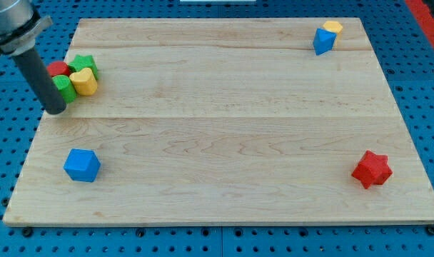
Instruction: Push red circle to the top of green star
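Wood board (224,135) of pale planks lies on a blue pegboard (417,86). Blocks number eight: two red, two green, two yellow, two blue (some shapes hard to tell). Red circle (57,69), half hidden, sits at the view's upper left, touching the green star (83,63), a yellow block (84,83) and a green block (64,87); my tip (55,110), a bare rod, rests just below that cluster.

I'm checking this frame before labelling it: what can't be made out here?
- red circle: mostly hidden behind the rod and neighbouring blocks.
- lower green block: partly covered by the rod, shape unclear.
- green star: partly hidden by the yellow block.
- my tip: its contact with the cluster is unclear.
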You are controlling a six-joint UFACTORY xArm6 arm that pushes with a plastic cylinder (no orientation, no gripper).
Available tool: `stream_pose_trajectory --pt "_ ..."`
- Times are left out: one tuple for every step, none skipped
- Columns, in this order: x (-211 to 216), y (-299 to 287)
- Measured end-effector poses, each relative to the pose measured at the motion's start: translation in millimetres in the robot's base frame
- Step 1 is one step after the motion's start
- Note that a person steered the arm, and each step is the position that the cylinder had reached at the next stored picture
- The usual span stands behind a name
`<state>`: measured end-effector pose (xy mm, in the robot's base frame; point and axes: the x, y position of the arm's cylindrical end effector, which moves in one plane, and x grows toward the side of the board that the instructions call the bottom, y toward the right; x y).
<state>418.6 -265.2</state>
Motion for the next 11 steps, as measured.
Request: stream_pose_trajectory --pt "-22 0" --pt "-14 0" --pt "1 -39" --pt "1 -39" --pt "-2 -40" --pt "-7 -40" --pt "-7 -40" --pt "-11 -40" --pt "-37 -39" --pt "-73 -40" --pt "-73 -40"
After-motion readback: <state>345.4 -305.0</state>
